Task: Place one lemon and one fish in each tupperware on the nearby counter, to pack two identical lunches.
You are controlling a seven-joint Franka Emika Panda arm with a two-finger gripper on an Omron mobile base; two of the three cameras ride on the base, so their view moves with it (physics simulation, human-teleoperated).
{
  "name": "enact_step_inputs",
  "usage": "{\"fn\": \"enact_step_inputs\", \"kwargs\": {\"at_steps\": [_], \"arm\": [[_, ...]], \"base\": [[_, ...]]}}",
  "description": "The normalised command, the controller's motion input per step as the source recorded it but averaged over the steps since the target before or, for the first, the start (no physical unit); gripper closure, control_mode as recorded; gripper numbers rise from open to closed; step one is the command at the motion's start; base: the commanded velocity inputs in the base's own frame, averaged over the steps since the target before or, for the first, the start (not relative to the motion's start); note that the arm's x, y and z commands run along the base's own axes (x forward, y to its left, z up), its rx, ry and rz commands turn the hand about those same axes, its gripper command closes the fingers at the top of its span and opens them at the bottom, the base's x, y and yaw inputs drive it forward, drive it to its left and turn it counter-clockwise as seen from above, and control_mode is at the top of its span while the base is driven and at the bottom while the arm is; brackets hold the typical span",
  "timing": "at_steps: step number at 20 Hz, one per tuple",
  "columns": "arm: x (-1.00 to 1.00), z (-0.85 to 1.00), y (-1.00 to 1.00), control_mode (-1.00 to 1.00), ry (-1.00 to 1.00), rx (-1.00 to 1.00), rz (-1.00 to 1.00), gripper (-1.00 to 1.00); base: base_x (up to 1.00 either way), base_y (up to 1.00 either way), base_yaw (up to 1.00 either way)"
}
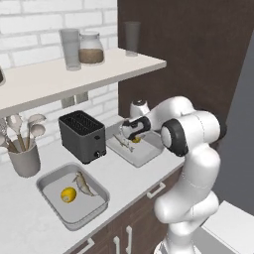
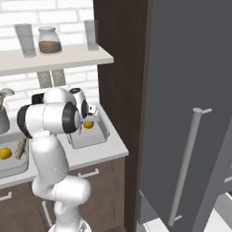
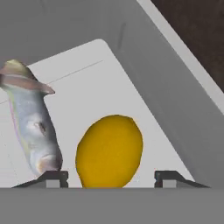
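Two light-grey tupperware tubs sit on the white counter (image 1: 20, 223). The near tupperware (image 1: 97, 206) holds a lemon (image 1: 68, 194) and a fish (image 1: 83, 184). Right of the toaster, the far tupperware (image 1: 149, 154) holds another fish (image 1: 124, 143) and lemon (image 1: 136, 140). My gripper (image 1: 132, 135) hangs low over the far tub and is open. In the hand view this lemon (image 3: 109, 151) lies on the tub floor (image 3: 87, 78) between the spread fingertips (image 3: 51, 178), with the fish (image 3: 33, 127) alongside. The right base view shows the same lemon (image 2: 88, 124) under the gripper (image 2: 90, 119).
A black toaster (image 1: 82, 135) stands between the two tubs. A cup of utensils (image 1: 22, 158) is at the left. A wall shelf (image 1: 74, 74) with jars hangs above the counter. A tall dark cabinet (image 1: 198, 49) rises right of the far tub, beside a grey door with a bar handle (image 2: 188, 167).
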Motion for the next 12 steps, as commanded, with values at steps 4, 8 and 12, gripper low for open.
{"fn": "enact_step_inputs", "kwargs": {"at_steps": [4, 8, 12], "arm": [[-0.31, 0.44, 0.1, -1.0, -0.13, -0.04, -0.03, -1.0], [-0.68, 0.34, 0.0, -1.0, -0.08, 0.0, -0.04, -1.0], [-1.0, 0.58, -0.01, -1.0, -0.22, 0.0, -0.02, -1.0]], "base": [[0.0, 0.0, 0.0], [0.0, 0.0, 0.0], [0.0, 0.0, 0.0]]}}
